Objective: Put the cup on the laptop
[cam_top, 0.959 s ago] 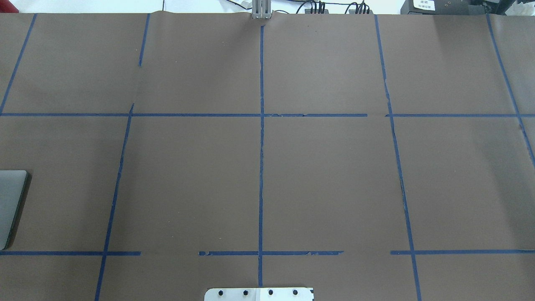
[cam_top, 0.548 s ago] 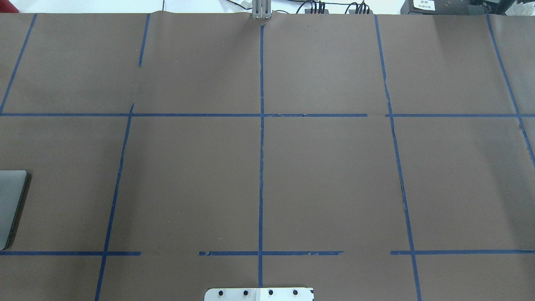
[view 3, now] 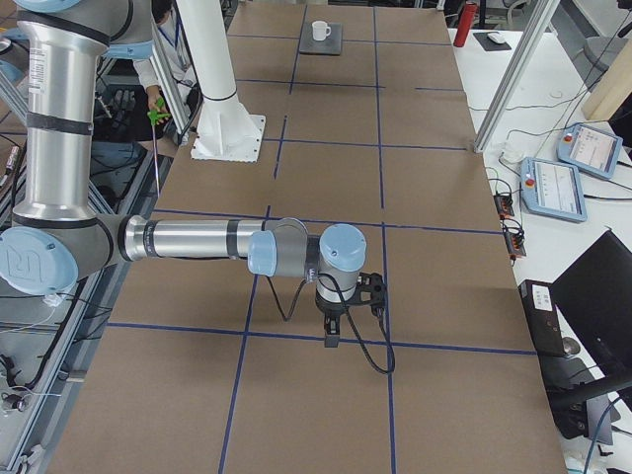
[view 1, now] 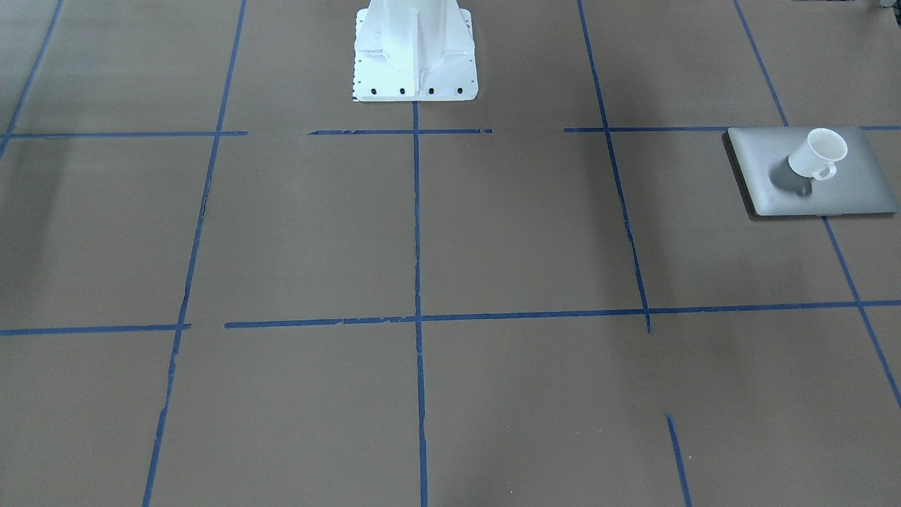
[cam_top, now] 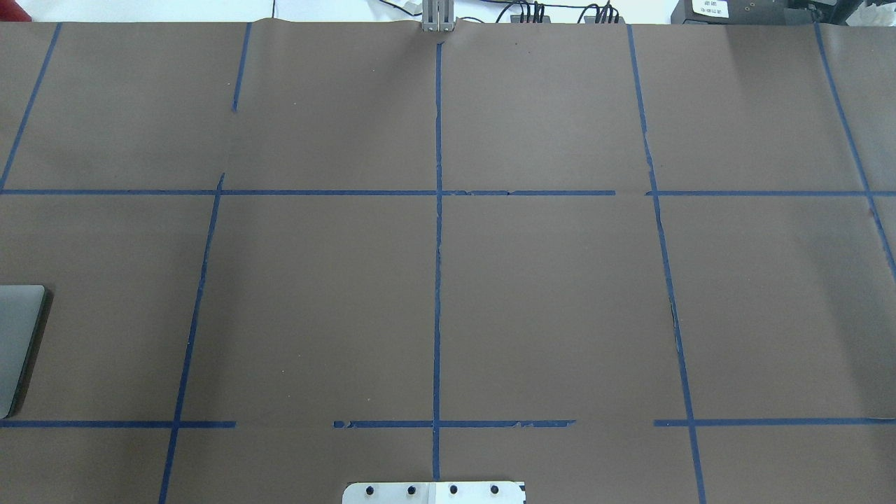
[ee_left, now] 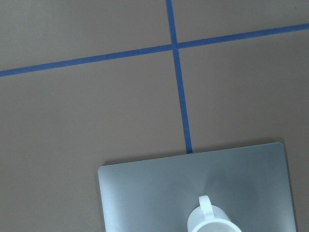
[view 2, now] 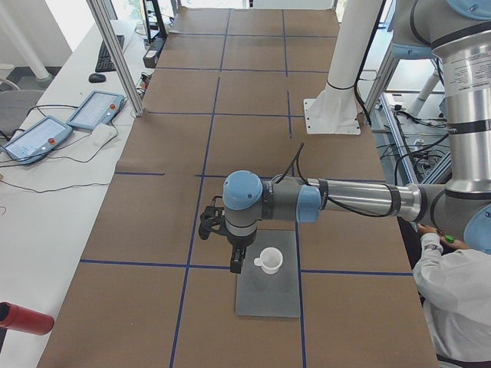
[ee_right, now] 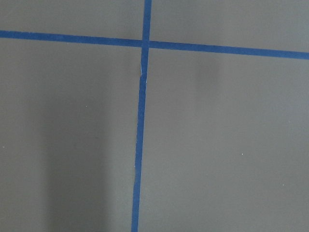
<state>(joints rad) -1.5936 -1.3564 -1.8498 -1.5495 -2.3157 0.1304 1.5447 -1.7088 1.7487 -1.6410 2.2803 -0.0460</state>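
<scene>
The small white cup [view 1: 816, 155] stands upright on the closed silver-grey laptop [view 1: 852, 193], handle toward the camera. Both also show in the exterior left view: cup [view 2: 268, 261], laptop [view 2: 268, 299]. The left wrist view looks down on the cup [ee_left: 215, 223] and the laptop lid [ee_left: 145, 193]. Only a corner of the laptop [cam_top: 17, 343] shows overhead. My left gripper [view 2: 235, 264] hangs above the table beside the cup, apart from it. My right gripper [view 3: 331, 334] hovers far from both. I cannot tell whether either is open or shut.
The white robot pedestal [view 1: 415, 56] stands at the table's middle edge. Teach pendants [view 2: 96, 111] and an aluminium post [view 2: 115, 54] line the far side. An operator [view 2: 460, 284] sits near the laptop end. A red bottle [view 2: 23, 318] lies off the table.
</scene>
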